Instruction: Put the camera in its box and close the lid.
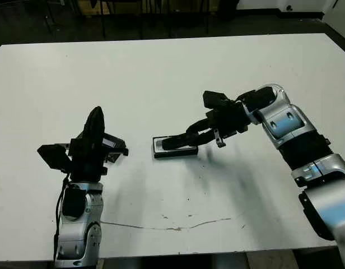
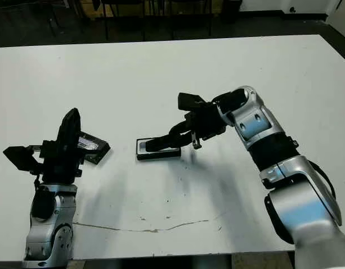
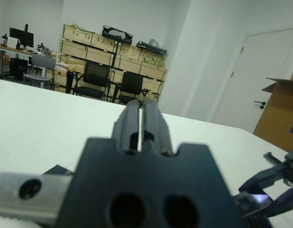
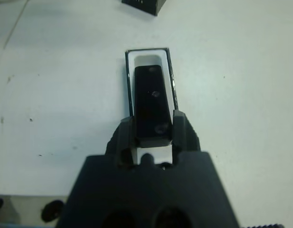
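Camera (image 4: 151, 104) sits pinched between the right end effector (image 4: 151, 130) fingers, which are closed on its near end, its far end already over the white lining of the box (image 4: 129, 71) at centre frame in the head views. To finish well, I judge the bar should be kept parallel to the long walls, lowered until it lies flat in the lining, then released with a straight retreat so the tray does not skid on the bench (image 1: 161, 73). Left end effector (image 1: 94, 128), at lower left, stands raised with fingers together, empty. Just beside it lies the lid (image 2: 89, 145), awaiting the closing step.
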